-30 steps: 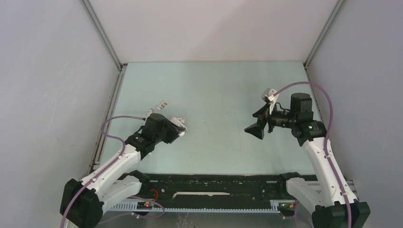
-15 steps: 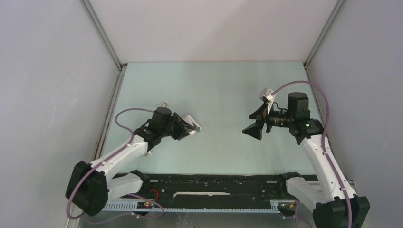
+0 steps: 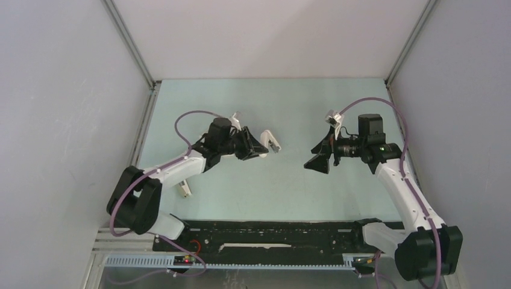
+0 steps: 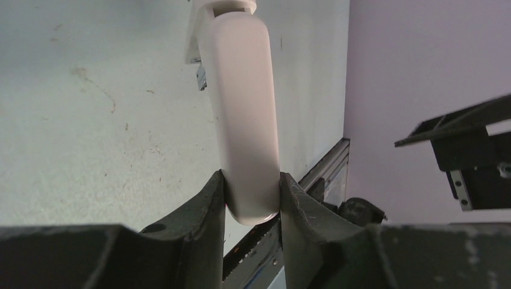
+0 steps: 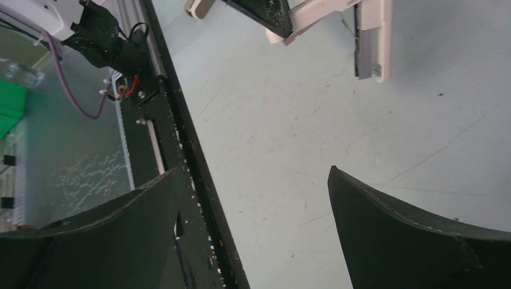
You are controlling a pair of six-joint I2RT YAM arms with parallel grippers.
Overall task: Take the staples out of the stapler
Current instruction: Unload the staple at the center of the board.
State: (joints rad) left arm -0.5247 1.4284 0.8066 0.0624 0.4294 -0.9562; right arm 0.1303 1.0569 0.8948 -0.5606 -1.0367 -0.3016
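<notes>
Left gripper (image 3: 256, 146) clamps the stapler (image 4: 244, 114) by the front end of its top arm, one jaw on each side. Over the last second that arm has swung it from the left of the table (image 3: 271, 102) to mid-table, nose in the left gripper. That claw has edged closer and stands spread wide, holding nothing, the two still apart. A grey rail shows under the stapler; we cannot make out the staples. We judge this a presentation for the right claw, and unloading has not begun.
</notes>
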